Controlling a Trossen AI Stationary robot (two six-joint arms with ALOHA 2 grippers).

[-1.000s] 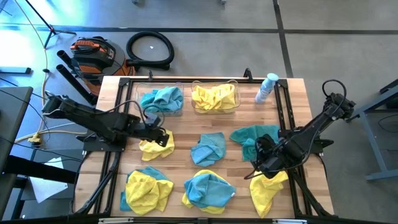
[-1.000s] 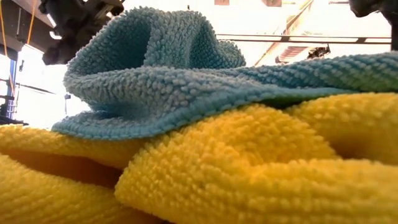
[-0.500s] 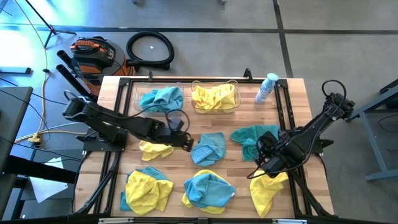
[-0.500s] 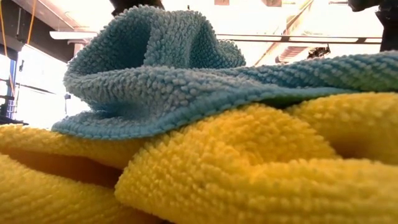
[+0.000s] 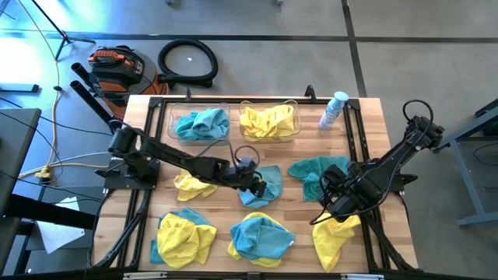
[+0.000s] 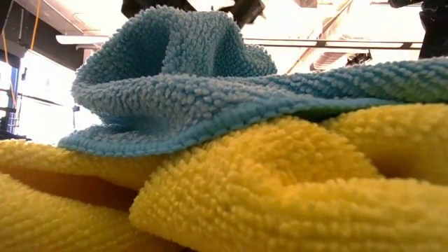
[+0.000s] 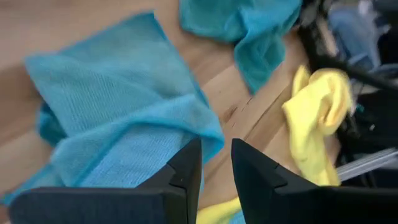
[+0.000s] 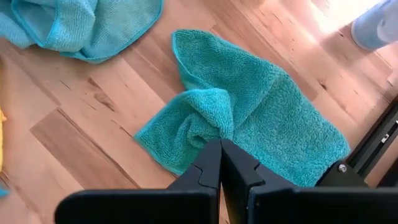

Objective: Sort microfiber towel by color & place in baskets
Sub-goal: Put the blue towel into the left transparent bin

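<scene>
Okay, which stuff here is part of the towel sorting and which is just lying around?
Part of the job:
blue towels
yellow towels
two clear baskets
left gripper

Just lying about:
spray bottle
hose
orange vacuum

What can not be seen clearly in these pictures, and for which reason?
- Low view: a blue towel on a yellow towel fills the lens, hiding the table.
- High view: the baskets are packed, so the towel count inside is hidden.
- High view: the left gripper is too small to judge its fingers.
- Right wrist view: the spray bottle is cut off by the edge.
</scene>
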